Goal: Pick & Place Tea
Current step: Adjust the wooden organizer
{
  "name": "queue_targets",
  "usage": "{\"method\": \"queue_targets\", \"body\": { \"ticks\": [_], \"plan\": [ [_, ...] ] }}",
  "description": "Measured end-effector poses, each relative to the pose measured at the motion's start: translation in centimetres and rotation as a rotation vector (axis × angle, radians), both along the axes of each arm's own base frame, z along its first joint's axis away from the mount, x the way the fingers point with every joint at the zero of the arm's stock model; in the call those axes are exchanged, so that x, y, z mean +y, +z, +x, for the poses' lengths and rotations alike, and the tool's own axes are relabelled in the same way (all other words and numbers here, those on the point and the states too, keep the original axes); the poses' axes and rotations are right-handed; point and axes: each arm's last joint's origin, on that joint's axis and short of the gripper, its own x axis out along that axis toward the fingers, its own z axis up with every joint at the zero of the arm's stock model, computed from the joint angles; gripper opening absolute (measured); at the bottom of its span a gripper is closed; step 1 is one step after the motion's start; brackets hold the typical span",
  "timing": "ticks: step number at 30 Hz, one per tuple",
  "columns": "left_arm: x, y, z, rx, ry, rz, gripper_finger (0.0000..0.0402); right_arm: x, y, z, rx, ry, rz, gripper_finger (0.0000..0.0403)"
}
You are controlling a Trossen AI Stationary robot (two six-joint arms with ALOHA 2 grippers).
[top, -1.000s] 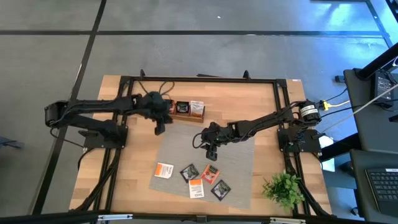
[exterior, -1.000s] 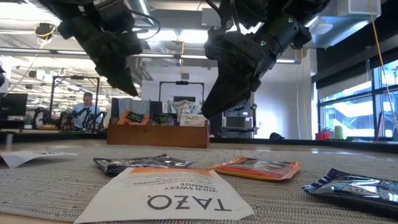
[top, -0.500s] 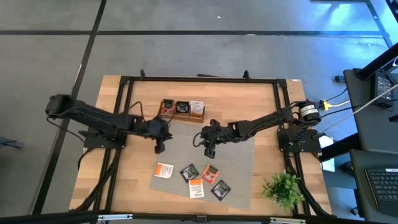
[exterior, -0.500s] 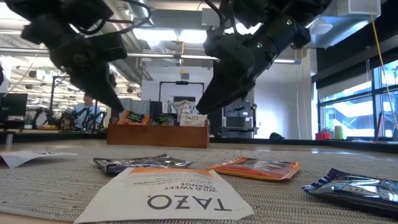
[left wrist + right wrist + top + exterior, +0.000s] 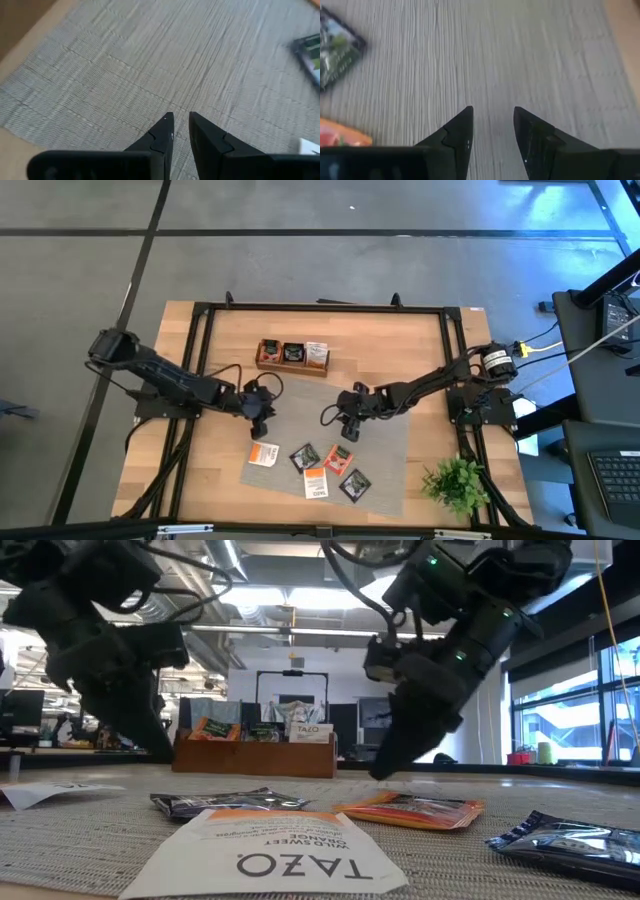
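Both claws hang empty over the grey mat (image 5: 330, 430), left claw (image 5: 180, 120) slightly apart, right claw (image 5: 492, 117) wider apart, with five tea sachets (image 5: 310, 468) loose on the mat's near end.

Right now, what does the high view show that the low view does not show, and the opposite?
Only the high view shows the green plant at the table corner, the wooden tabletop and the whole grey mat. Only the low view shows the room behind and the TAZO print on the nearest white sachet. Both show the wooden tray with sachets in it, the loose tea sachets on the mat, the left end effector and the right end effector.
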Motion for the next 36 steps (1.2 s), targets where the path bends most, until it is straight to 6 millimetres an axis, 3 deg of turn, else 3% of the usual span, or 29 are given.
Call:
{"method": "queue_targets", "body": {
  "ticks": [9, 21, 36],
  "plan": [
    [-0.5, -2.3, 0.5, 0.082, 0.055, -0.078, 0.0056, 0.0, -0.7, -0.7, 0.029, 0.006, -0.008, 0.0143],
    [-4.0, -2.4, -0.5, 0.065, 0.040, -0.176, 0.0058, -1.4, -0.7, -0.6, 0.029, -0.012, -0.055, 0.0143],
    [-3.9, -2.5, -0.7, 0.068, 0.075, -0.131, 0.0058, -0.6, -0.7, -0.5, 0.021, 0.026, 0.025, 0.0143]
  ]
}}
